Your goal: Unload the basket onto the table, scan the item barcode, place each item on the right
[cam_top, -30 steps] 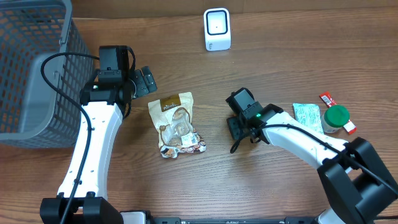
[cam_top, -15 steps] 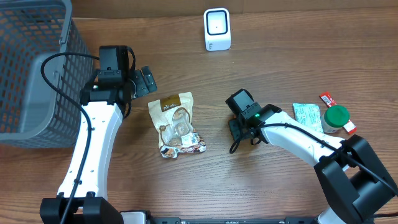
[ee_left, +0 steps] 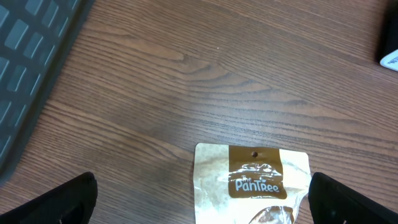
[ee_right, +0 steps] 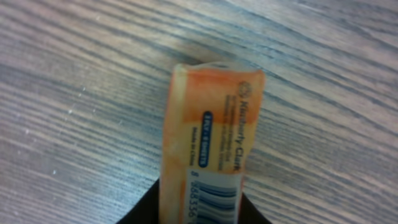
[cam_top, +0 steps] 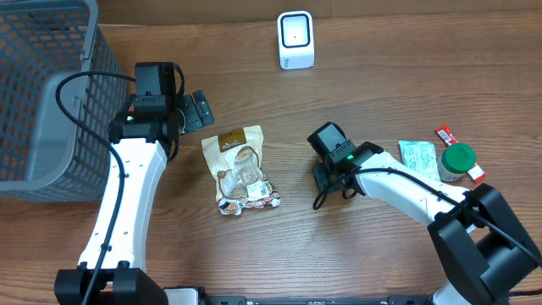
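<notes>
Two tools: right tool [ee_right: 200, 213] narrowed since earlier, clamping orange packet [ee_right: 211, 137]; left tool [ee_left: 202, 202] wide, empty.

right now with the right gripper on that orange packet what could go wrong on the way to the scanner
1. The right gripper pinches the orange packet only at its near end. Most of the packet sticks out past the fingers, so it may droop or slip when lifted.
2. The barcode sits right beside the fingers, so they could partly hide it from the scanner.
</notes>
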You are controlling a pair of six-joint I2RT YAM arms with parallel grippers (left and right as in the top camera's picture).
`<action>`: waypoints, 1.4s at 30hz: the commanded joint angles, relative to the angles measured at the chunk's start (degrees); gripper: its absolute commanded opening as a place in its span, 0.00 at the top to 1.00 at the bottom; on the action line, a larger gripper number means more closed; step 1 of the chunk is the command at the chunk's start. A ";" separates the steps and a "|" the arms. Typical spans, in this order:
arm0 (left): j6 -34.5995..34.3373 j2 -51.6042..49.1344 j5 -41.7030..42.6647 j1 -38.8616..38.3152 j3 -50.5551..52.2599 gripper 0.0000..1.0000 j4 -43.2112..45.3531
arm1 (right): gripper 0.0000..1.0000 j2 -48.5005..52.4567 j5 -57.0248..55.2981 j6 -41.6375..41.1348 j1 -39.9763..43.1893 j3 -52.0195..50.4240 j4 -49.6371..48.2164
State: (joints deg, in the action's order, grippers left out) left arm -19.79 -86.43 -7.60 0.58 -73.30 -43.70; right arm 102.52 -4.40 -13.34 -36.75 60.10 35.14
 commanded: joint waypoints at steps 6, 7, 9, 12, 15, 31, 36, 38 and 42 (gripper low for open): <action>-0.37 -0.46 -0.66 0.15 -0.59 0.00 0.22 | 0.47 0.17 -0.11 -0.04 0.09 -0.04 -1.07; -0.37 -0.46 -0.66 0.15 -0.59 0.00 0.22 | 0.47 0.17 -0.66 -0.04 0.13 -0.04 -1.77; -0.37 -0.46 -0.66 0.15 -0.59 0.00 0.22 | 0.49 0.17 -2.45 0.37 0.17 -0.04 -4.02; -0.37 -0.46 -0.66 0.15 -0.59 0.00 0.22 | 0.64 0.17 -2.64 0.35 0.17 -0.04 -5.73; -0.37 -0.46 -0.48 0.11 -0.59 0.00 0.22 | 0.77 0.15 -2.64 0.35 0.15 -0.04 -5.81; -0.37 -0.46 -0.48 0.15 -0.59 0.00 0.22 | 0.66 0.15 -3.74 3.30 0.17 -0.04 -10.97; -0.37 -0.46 -0.48 0.15 -0.59 0.00 0.22 | 0.71 0.17 -3.74 3.39 0.17 -0.04 -10.93; -0.37 -0.46 -0.48 0.13 -0.59 0.00 0.22 | 0.55 0.15 -3.74 3.37 0.17 -0.04 -11.15; -0.37 -0.46 -0.48 0.15 -0.59 0.00 0.22 | 0.46 0.15 -3.72 2.60 0.17 -0.04 -11.30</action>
State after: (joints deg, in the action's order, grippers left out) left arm -19.77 -86.43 -7.57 0.58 -73.30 -43.68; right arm 102.61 -7.88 -10.24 -36.75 59.99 24.12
